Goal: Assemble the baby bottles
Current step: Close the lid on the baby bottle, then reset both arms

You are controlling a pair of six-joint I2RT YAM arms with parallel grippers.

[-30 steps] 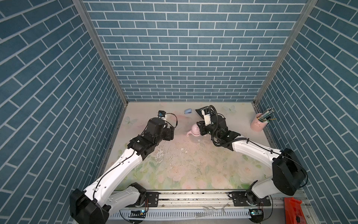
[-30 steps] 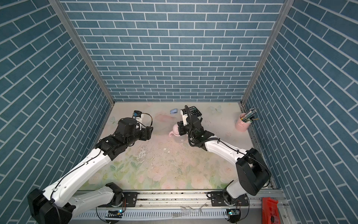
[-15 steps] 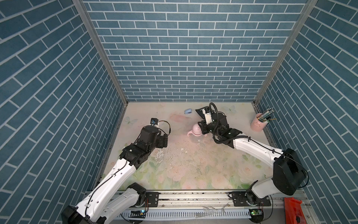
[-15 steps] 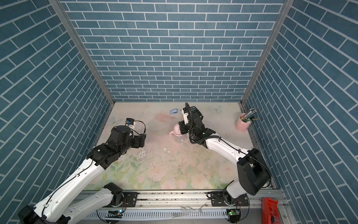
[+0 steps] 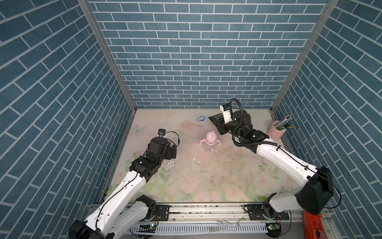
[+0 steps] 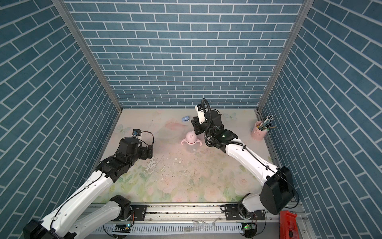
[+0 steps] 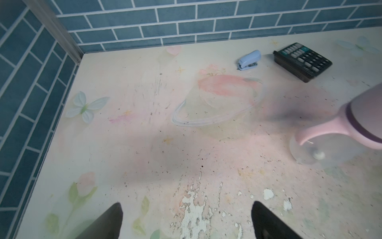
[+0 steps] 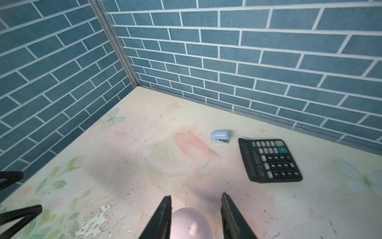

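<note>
While the bottle [image 5: 210, 141] stands toward the table's [image 5: 206, 182] back edge, the right claw [image 8: 196, 195], partly open, is raised clear of its cap [image 8: 192, 225]; the left claw [image 7: 186, 203] gapes wide.

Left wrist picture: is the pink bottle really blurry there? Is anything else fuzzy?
Left wrist view: the baby bottle at the frame edge is blurred, with a soft dark shadow beside it. Right wrist view: the pink dome cap beyond the jaws is out of focus, while the brick wall is sharp. Both top views: sharp.

A small baby bottle [image 5: 210, 141] stands upright, assembled, mid-tabletop [image 5: 206, 175]: pink dome cap [image 6: 190, 137], purple collar [image 7: 351, 118], pink two-handled ring [image 7: 322, 129], clear body [image 7: 334, 152].
</note>
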